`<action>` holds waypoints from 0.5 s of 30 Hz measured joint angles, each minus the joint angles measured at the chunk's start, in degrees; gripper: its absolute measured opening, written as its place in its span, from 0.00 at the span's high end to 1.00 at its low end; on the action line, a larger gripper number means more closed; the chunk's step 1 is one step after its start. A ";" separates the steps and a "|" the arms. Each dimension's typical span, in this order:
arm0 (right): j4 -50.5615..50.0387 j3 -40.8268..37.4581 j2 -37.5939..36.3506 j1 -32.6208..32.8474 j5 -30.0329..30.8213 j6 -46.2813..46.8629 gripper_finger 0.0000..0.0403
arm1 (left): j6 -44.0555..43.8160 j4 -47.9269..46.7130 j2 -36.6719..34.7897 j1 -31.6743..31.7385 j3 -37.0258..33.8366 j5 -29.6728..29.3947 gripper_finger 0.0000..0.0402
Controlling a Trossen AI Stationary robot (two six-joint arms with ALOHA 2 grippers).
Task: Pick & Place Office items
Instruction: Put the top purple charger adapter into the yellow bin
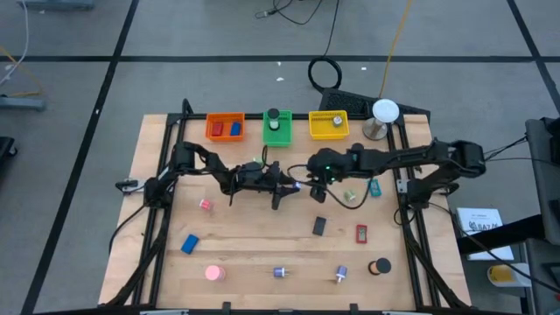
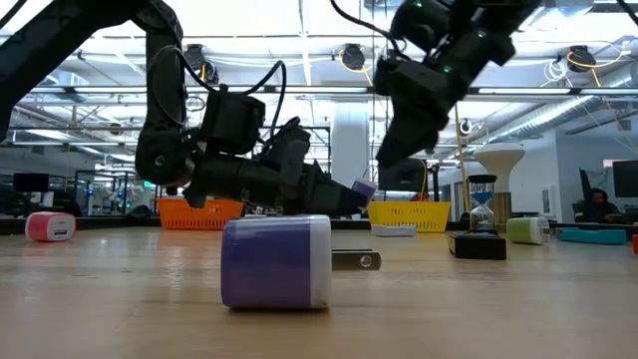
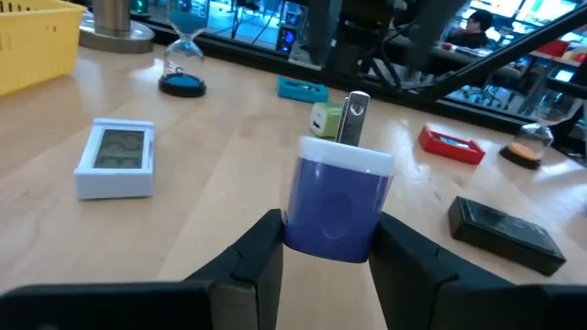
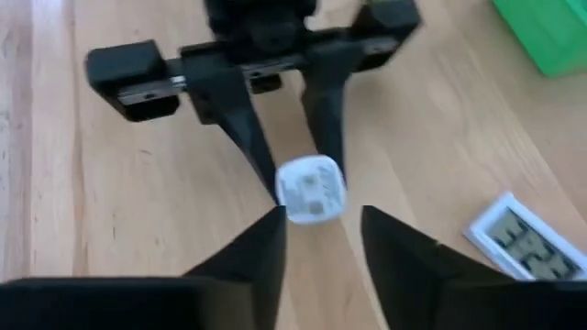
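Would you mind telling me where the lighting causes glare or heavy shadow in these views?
Low view: ceiling lamps behind the arms leave both as dark silhouettes. High view: even light, only faint shadows on the table. Left wrist view: the purple charger in the left gripper is evenly lit, no glare.

A blue-violet plastic charger block (image 3: 337, 203) carries a white cap and silver prongs. Beside it on the pale wooden surface (image 3: 211, 183) — a small white clock with a grey display (image 3: 116, 158), a red flat case (image 3: 451, 144), a black rectangular block (image 3: 504, 234), a yellow plastic bin (image 3: 32, 41).
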 joint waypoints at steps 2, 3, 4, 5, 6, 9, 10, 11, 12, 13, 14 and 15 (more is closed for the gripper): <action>0.07 1.74 1.87 0.37 0.00 -1.37 0.57 | 0.26 0.02 0.00 -0.01 0.00 -0.17 0.67; 0.10 2.35 2.77 0.49 -0.02 -1.94 0.55 | 0.30 0.31 0.00 -0.04 0.00 -0.18 0.67; -0.12 2.70 3.53 0.56 -0.02 -2.55 0.52 | 0.36 0.65 0.00 -0.14 0.00 -0.16 0.67; -0.53 2.94 4.23 0.56 -0.08 -3.13 0.50 | 0.42 0.73 0.00 -0.23 0.00 -0.18 0.67; -0.70 3.36 5.11 0.56 -0.33 -3.64 0.48 | 0.43 0.85 0.00 -0.26 0.00 -0.14 0.67; -0.15 3.84 7.02 0.54 -2.08 -4.70 0.45 | 0.43 0.97 0.00 -0.30 0.00 -0.11 0.67; -0.05 3.84 7.56 0.54 -2.82 -4.92 0.45 | 0.43 1.02 0.00 -0.30 0.00 -0.11 0.67; 1.02 3.84 8.11 0.54 -2.91 -5.00 0.45 | 0.44 1.01 0.00 -0.27 0.00 0.01 0.67; 1.80 3.86 8.69 0.56 -2.93 -5.17 0.45 | 0.43 1.02 0.00 -0.27 0.00 0.04 0.67; 2.08 3.86 9.01 0.54 -2.95 -5.36 0.47 | 0.43 1.03 0.00 -0.27 0.00 0.11 0.67; 2.44 3.86 9.30 0.54 -2.95 -5.58 0.48 | 0.43 1.09 0.00 -0.27 0.00 0.40 0.67; 2.79 3.86 9.50 0.54 -2.89 -5.74 0.50 | 0.41 1.18 0.00 -0.27 0.00 0.74 0.67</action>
